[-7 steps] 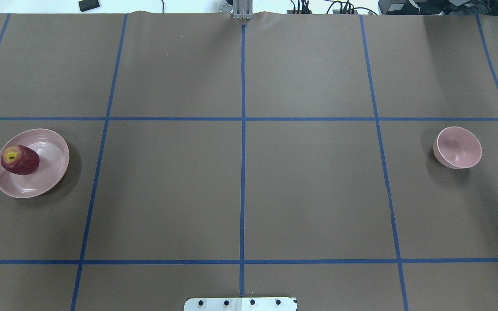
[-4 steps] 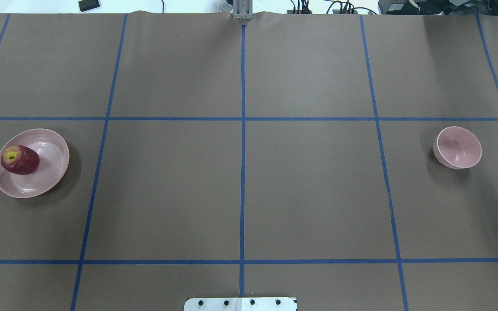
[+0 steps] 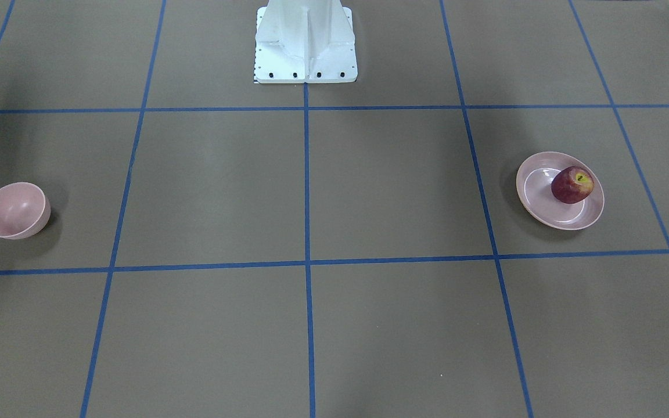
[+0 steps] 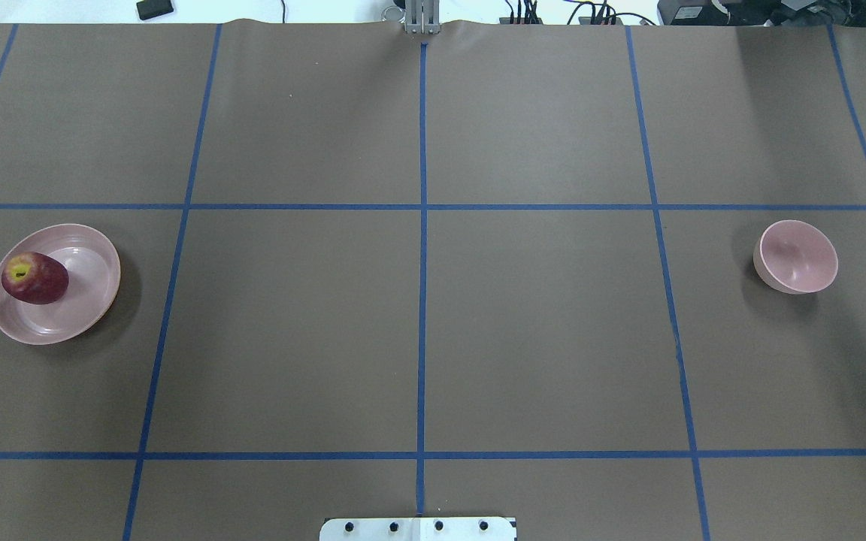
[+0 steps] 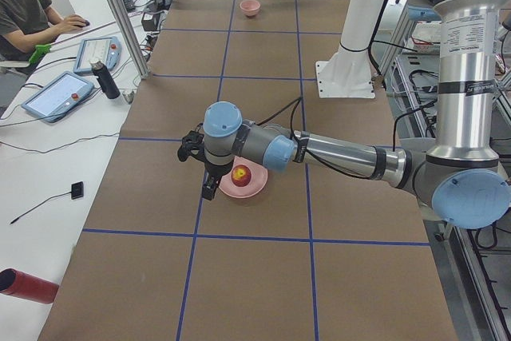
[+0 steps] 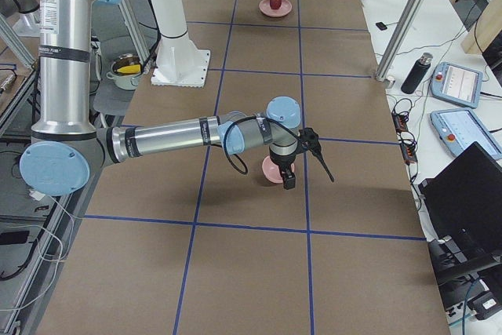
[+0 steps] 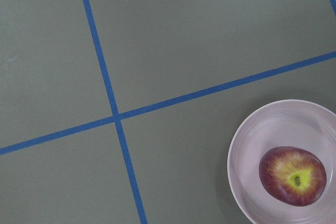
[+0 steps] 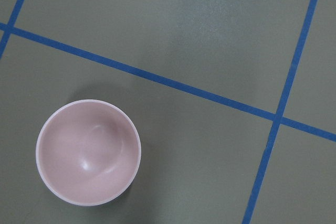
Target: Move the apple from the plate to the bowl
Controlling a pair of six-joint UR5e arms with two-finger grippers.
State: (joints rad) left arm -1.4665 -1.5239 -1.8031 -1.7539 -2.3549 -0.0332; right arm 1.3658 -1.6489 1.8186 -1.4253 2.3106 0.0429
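Observation:
The dark red apple (image 4: pixel 34 278) lies on the left part of the wide pink plate (image 4: pixel 83 304) at the table's left side; both show in the front view, the apple (image 3: pixel 571 184) on the plate (image 3: pixel 543 203), and in the left wrist view, apple (image 7: pixel 292 176) on plate (image 7: pixel 252 150). The small deep bowl (image 4: pixel 797 259) stands empty at the right and shows in the right wrist view (image 8: pixel 86 153). My left gripper (image 5: pixel 207 185) hovers beside the plate (image 5: pixel 247 191). My right gripper (image 6: pixel 289 178) hovers over the bowl (image 6: pixel 271 169). The left gripper is open; I cannot tell whether the right one is open or shut.
The robot's white base (image 4: pixel 418 529) sits at the near middle edge. Blue tape lines cross the brown table cover. An operator (image 5: pixel 32 13), tablets and a dark bottle (image 5: pixel 104 79) are on the side table beyond the far edge.

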